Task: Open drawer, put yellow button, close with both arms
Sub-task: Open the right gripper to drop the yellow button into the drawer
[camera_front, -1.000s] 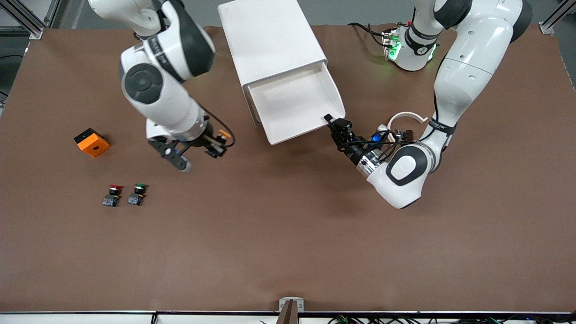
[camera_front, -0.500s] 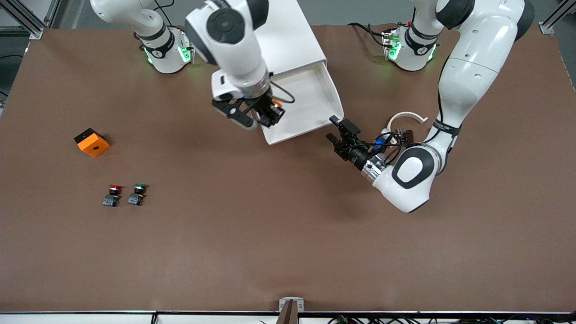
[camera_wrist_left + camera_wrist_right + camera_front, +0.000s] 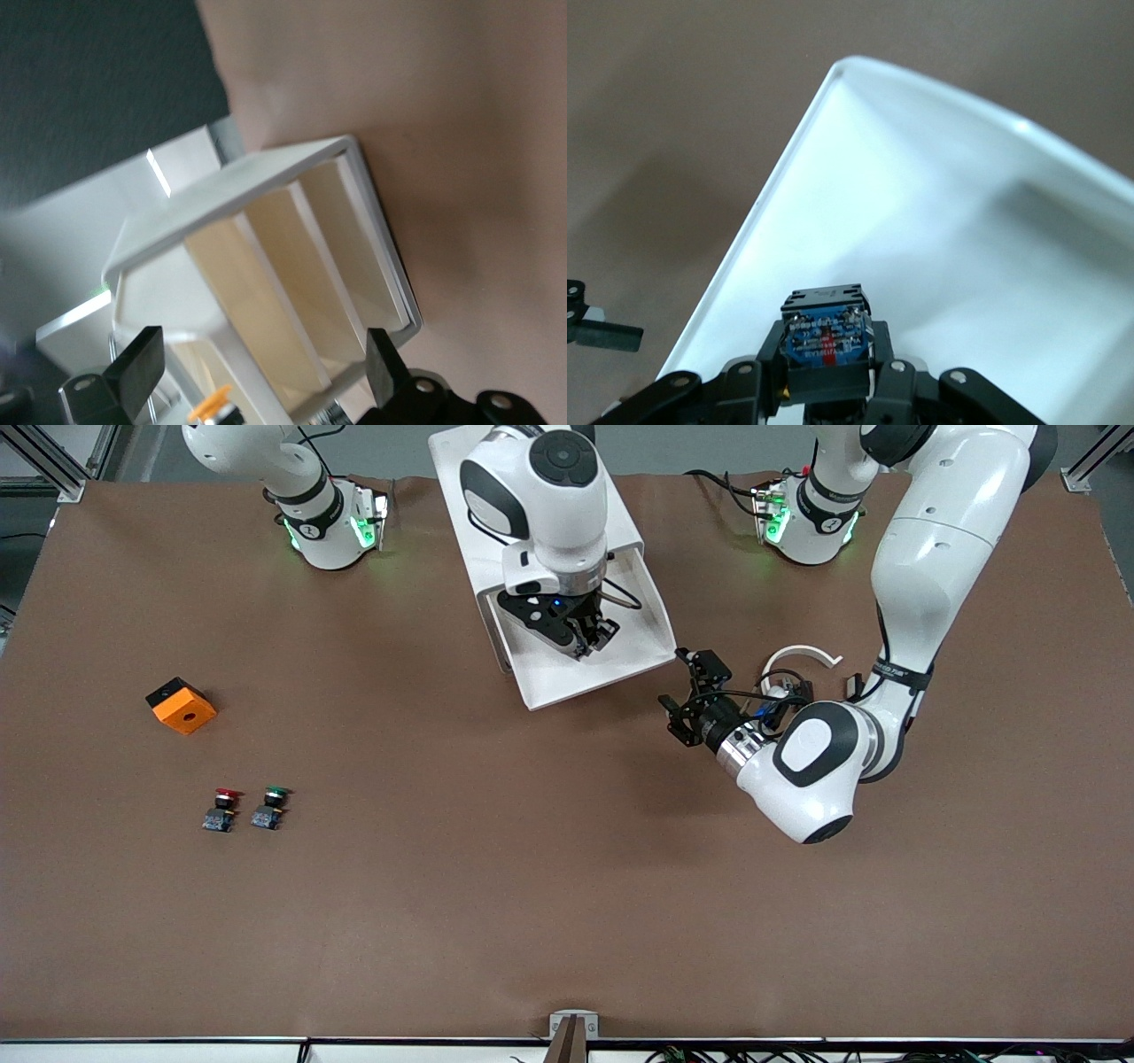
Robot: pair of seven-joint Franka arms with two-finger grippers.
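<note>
Brown table (image 3: 567, 886) — cabinet (image 3: 496, 487), orange block (image 3: 181, 705), two buttons (image 3: 243, 809).

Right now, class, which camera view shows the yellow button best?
The right wrist view: the yellow button fills the foreground, blue base showing, clamped in the right hand over the drawer. The left wrist view catches only its cap; in the front view it is hidden.

Premises: robotics laboratory test bench. Evidence: two white arms (image 3: 921, 558) bolted at their bases onto a table (image 3: 567, 921) covered in plain brown sheeting; green indicator lights on the base units (image 3: 332, 527); aluminium frame profiles (image 3: 53, 460) at the corners; exposed cabling (image 3: 709, 1056) along the table's front edge.
</note>
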